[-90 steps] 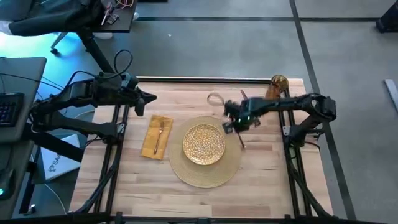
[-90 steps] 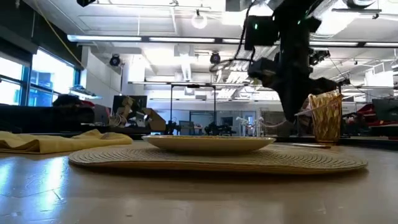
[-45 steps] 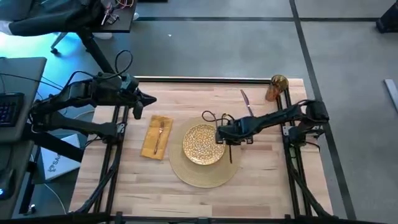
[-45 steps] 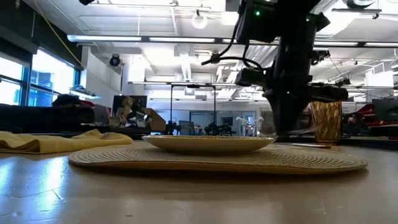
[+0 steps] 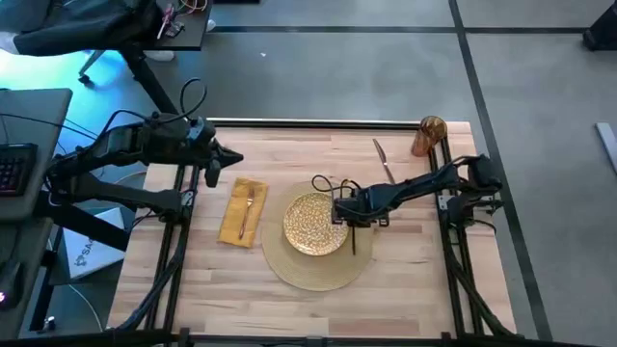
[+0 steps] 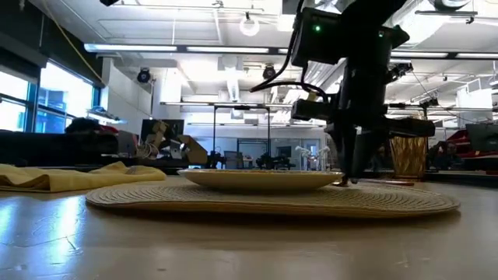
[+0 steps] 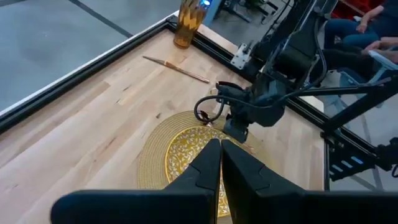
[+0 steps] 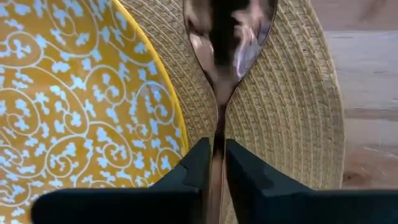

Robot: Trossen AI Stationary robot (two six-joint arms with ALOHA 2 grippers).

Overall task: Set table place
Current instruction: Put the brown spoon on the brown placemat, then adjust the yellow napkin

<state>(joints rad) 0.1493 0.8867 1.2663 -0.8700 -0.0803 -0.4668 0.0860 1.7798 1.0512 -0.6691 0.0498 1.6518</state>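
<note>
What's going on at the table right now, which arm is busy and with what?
The right gripper is shut on a copper spoon, holding it low over the tan placemat just beside the gold plate. The left gripper waits over the far left of the table, fingers closed on nothing. The napkin with a fork on it already lies left of the placemat. A knife lies on the wood near the amber glass at the far right corner.
</note>
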